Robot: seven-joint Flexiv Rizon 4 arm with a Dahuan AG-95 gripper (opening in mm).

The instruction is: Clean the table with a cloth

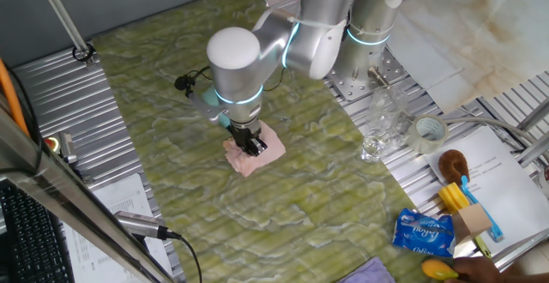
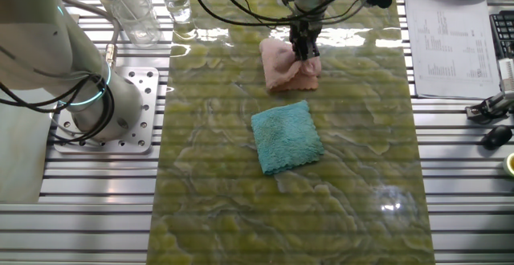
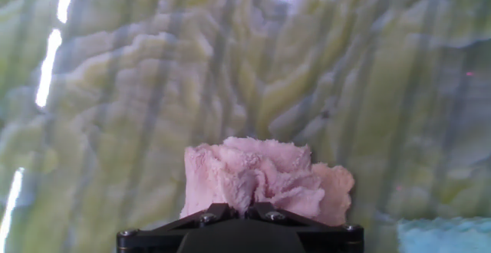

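Observation:
The table [image 1: 171, 77] is a green-yellow marbled surface, also in the other fixed view [image 2: 345, 193] and the hand view [image 3: 230, 69]. A pink cloth [image 1: 257, 156] lies bunched on it near the middle. My gripper [image 1: 253, 146] points straight down and is shut on a fold of this cloth, pressing it on the table. The other fixed view shows the gripper [image 2: 305, 52] on the pink cloth [image 2: 285, 66]. The hand view shows the fingers [image 3: 245, 205] pinching the pink cloth [image 3: 261, 172]. A separate teal cloth [image 2: 287, 136] lies flat beside it, with its edge in the hand view [image 3: 445, 234].
Clear glasses [image 1: 377, 129], a tape roll [image 1: 429, 131], a brown brush [image 1: 452, 161] and a blue packet [image 1: 423, 231] lie right of the table, and a purple cloth lies on its front edge. The arm's base [image 2: 120, 104] and beakers [image 2: 132, 8] stand on ribbed metal.

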